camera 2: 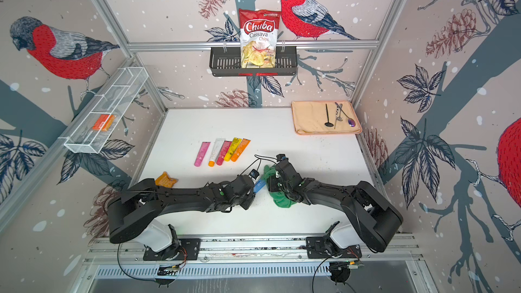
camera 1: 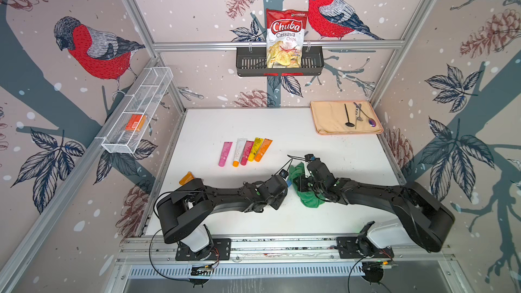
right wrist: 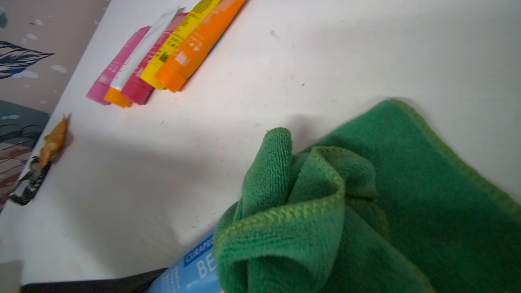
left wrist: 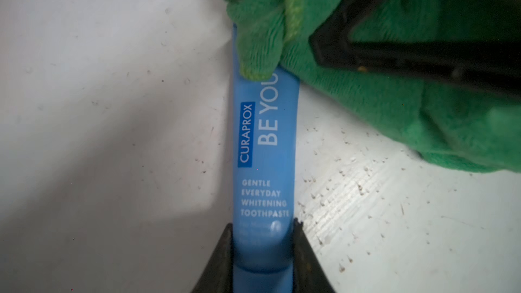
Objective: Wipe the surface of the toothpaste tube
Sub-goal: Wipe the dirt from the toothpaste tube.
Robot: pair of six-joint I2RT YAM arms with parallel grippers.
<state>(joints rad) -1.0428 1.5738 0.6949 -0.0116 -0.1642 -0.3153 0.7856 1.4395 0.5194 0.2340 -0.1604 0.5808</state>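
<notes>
Gripping cap end of blue plastic toothpaste tube [left wrist: 263, 150] in left gripper [left wrist: 263, 228], presenting it over white counter [camera 1: 253, 125], printed face up for wiping. Pinching bunched green microfibre cloth [right wrist: 366, 207] in tightly clenched right gripper [camera 1: 301, 184], pressing it onto tube's far end. Wiping judged under way; lettered middle not yet reached.

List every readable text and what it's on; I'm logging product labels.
"CURAPROX": on the blue toothpaste tube
"BE YOU": same tube
"GENTLE EVERYDAY WHITENING TOOTHPASTE": same tube
"Chuba Cassava Chips": on the chip bag
Print on the row of coloured tubes: too blurred.
</notes>
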